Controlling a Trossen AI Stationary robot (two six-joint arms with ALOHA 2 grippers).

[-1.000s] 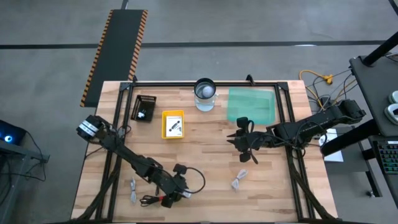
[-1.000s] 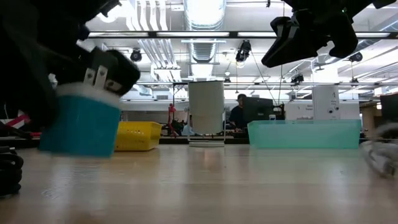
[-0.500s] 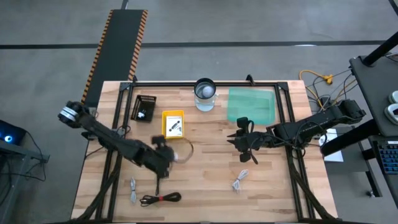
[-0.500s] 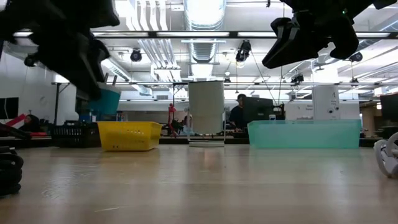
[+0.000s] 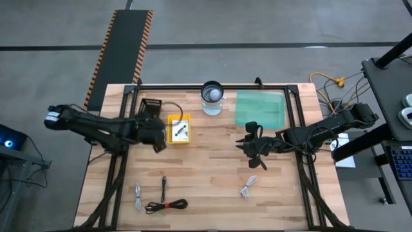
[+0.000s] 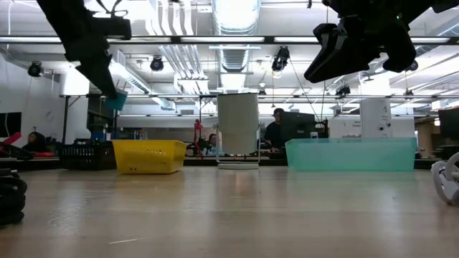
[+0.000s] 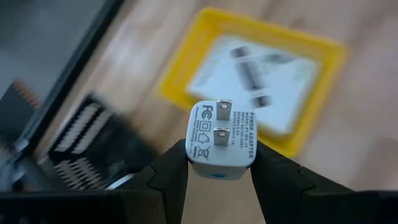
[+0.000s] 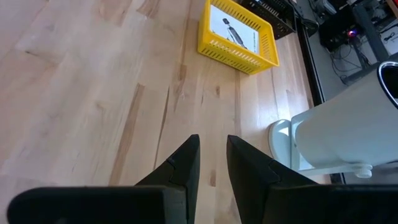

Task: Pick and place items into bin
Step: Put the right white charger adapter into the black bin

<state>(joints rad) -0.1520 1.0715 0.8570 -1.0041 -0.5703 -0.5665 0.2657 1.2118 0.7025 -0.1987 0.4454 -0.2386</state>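
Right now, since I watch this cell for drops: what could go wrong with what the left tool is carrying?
The left tool pinches the white power adapter only at its sides, high above the table, so it might slip.

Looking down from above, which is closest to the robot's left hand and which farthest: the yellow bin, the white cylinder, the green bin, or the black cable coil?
From the left hand:
1. Yellow bin, right beside it.
2. White cylinder, at the back middle.
3. Black cable coil, near the front edge; close to the cylinder's distance, hard to call.
4. Green bin, back right.
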